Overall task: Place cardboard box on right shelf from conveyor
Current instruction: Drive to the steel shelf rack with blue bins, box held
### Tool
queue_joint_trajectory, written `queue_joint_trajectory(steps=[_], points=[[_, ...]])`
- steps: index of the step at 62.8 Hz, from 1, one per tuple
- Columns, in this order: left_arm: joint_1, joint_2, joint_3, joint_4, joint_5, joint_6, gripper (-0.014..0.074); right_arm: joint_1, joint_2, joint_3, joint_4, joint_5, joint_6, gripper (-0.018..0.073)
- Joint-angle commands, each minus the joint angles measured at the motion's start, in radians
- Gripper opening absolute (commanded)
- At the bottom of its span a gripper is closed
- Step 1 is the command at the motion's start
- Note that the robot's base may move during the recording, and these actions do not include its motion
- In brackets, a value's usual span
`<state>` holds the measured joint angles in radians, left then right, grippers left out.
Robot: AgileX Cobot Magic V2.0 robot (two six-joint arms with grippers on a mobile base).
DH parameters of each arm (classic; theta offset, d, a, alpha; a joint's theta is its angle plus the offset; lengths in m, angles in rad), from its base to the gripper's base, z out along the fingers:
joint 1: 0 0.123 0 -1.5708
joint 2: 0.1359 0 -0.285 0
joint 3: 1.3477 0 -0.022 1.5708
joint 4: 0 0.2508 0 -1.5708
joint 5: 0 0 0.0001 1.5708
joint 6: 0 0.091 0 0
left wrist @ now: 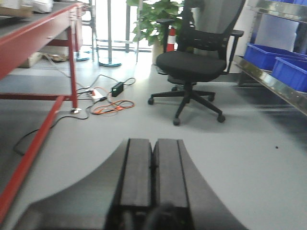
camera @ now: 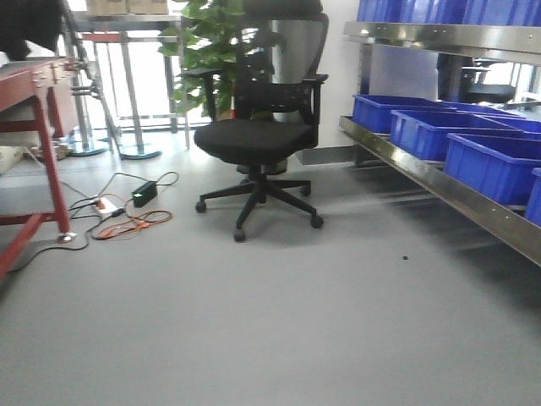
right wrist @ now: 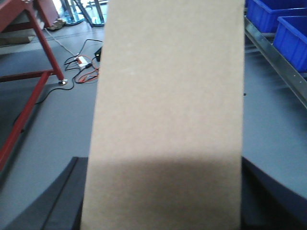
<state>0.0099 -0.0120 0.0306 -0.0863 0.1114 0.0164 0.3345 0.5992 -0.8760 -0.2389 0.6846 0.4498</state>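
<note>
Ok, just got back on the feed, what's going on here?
The right gripper holds the cardboard box, which fills the right wrist view. The left gripper is shut and empty. The box is off the conveyor, whose red frame stands on the left, and not yet on the right shelf, which carries blue bins. An office chair stands on the floor ahead.
</note>
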Motion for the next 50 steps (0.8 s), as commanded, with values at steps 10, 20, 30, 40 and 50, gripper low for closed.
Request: queue_joint_trajectory(steps=[10, 20, 30, 40, 50], points=[[-0.003, -0.012, -0.003, -0.005, -0.084, -0.005, -0.0119, -0.007, 0.003, -0.028, -0.03, -0.089, -0.007, 0.0237], [-0.003, -0.012, -0.003, -0.005, -0.084, -0.005, -0.0119, -0.007, 0.003, -0.028, -0.03, -0.089, -0.007, 0.0237], [-0.003, -0.012, -0.003, -0.005, -0.084, -0.005, -0.0119, -0.007, 0.003, -0.028, -0.03, -0.089, -0.007, 0.0237], [-0.003, -0.012, -0.003, -0.005, -0.084, -0.005, -0.0119, -0.007, 0.003, -0.028, -0.03, -0.089, -0.007, 0.0237], [-0.003, -0.012, -0.003, -0.005, -0.084, -0.005, -0.0119, -0.007, 0.003, -0.028, -0.03, -0.089, -0.007, 0.0237]])
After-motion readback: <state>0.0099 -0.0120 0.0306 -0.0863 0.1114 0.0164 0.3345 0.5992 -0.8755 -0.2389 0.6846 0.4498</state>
